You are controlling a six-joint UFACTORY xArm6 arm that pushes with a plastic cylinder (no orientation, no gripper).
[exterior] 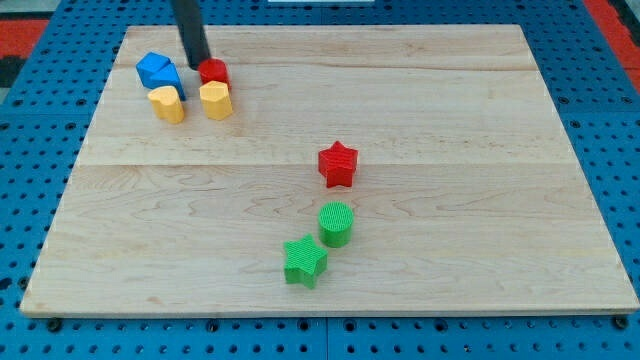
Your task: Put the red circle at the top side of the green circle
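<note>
Eight small blocks stood on the wooden board (420,90), which rested on a blue perforated surface (40,120). My tip (198,64) was down at the board in the view's upper left, just at the left edge of the red circle (214,71), apparently touching it, though actual contact could not be confirmed. The rod (188,28) was cut off by the view's top edge, so the arm above it was not seen. It carried no jaws and held nothing; it merely stood against the block. The red circle's lower part was partly hidden behind a yellow block (216,100) directly below it, whose exact shape was hard to make out. A second yellow block (168,103), also of uncertain shape, stood to the left of the first, and a blue block (158,71), angular but not clearly identifiable, sat above it, left of the rod. The green circle (336,223) stood well apart from this cluster, in the lower middle of the board. A red star (338,164) stood above the green circle, near but apart from it. A green star (304,261) sat just beside the green circle at its lower left, seemingly touching. A red area (20,30) showed at the view's corners, cropped. No brands, labels or writing were legible anywhere.
</note>
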